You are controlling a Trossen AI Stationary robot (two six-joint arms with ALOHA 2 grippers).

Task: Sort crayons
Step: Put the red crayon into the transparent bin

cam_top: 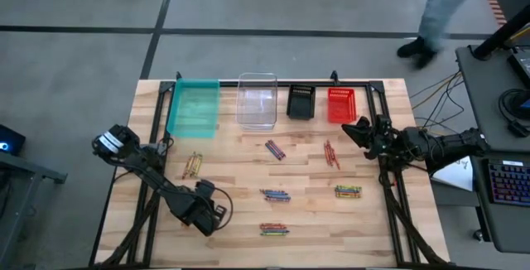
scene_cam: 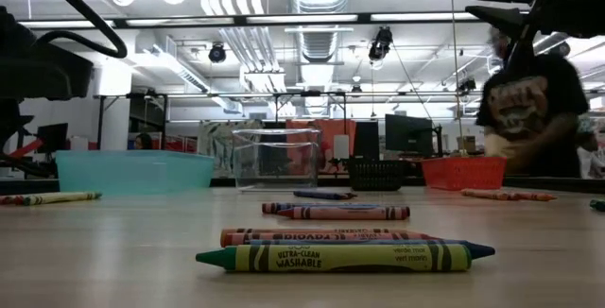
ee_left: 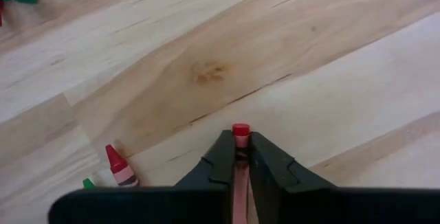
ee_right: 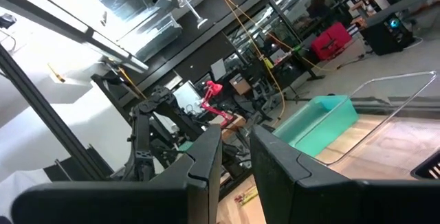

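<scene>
Crayon (ee_left: 240, 157) being pinched between shut jaws of left gripper (cam_top: 217, 214), red tip poking out ahead. Picking step now; next, probably lifting toward bins. Right gripper (ee_right: 236, 157) waiting, jaws partly apart, holding nothing.

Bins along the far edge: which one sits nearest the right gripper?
The red bin, last in the row beside the black bin. The right gripper hovers just off its corner; the others lie farther left.

table (cam_top: 248, 237): light wood | on it: four bins (cam_top: 257, 100), scattered crayons (cam_top: 275, 195)
</scene>
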